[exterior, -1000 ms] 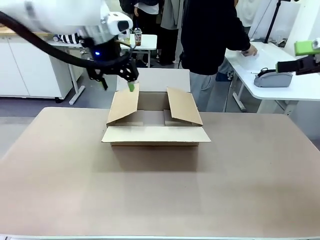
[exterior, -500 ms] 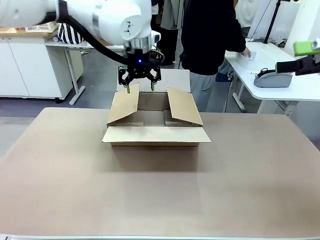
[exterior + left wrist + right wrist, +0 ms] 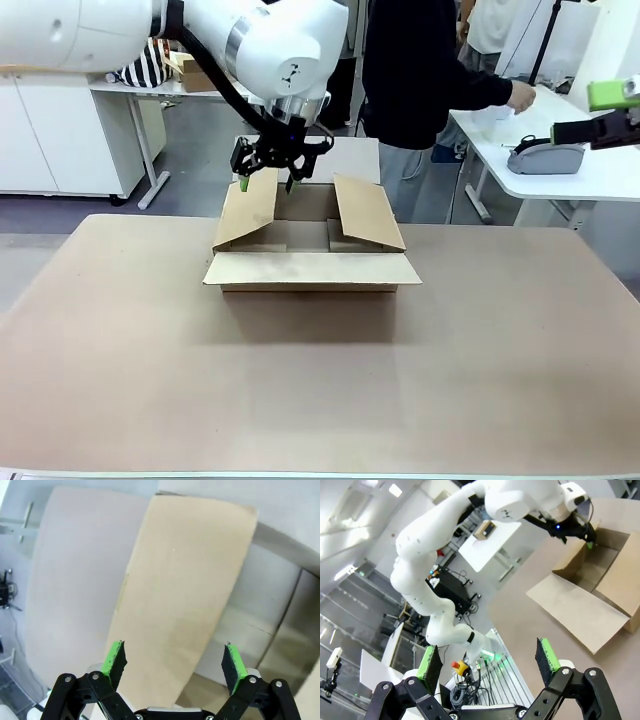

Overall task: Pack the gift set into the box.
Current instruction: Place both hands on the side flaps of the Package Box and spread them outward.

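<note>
Left gripper (image 3: 266,180), jaws spread wide and holding nothing, hangs over the top edge of the left flap (image 3: 248,210).

The box (image 3: 310,270) sits on the table (image 3: 300,400) toward the far side, its near flap folded down flat and both side flaps leaning in over the opening. The step looks like clearing that left flap. It would go best if the fingers come down astride the edge, close on it gently and swing it outward along its fold, so the carton neither slides nor creases. The right gripper (image 3: 487,652) is also open and empty, well off to the side.
</note>
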Controlling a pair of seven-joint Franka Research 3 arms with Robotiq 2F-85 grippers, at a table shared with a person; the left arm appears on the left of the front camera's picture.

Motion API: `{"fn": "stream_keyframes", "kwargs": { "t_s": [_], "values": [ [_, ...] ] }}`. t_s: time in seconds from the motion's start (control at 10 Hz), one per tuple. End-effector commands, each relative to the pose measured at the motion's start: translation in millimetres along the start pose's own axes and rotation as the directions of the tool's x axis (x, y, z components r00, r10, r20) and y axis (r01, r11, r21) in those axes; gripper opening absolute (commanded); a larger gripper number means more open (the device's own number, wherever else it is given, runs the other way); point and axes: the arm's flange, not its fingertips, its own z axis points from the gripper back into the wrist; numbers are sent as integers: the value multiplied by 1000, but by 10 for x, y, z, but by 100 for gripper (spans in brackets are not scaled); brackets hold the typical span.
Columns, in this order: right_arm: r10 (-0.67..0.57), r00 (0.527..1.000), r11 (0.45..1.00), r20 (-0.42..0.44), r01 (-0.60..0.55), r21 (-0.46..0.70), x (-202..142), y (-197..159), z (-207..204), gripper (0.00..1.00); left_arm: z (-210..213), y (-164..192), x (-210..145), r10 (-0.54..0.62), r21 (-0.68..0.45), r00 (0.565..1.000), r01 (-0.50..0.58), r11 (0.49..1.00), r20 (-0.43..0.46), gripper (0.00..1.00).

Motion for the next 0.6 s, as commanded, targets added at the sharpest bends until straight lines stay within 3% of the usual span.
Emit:
{"fn": "stream_keyframes", "kwargs": {
  "t_s": [0.0,0.5],
  "values": [
    [26,1000,999,17,-26,19,53,-3,-17,100,-69,-28,77,8,57,1000,-7,998,-15,100],
    [26,1000,999,17,-26,19,53,-3,-17,100,-155,245,65,22,162,1000,-22,986,-1,100]
  ]
}}
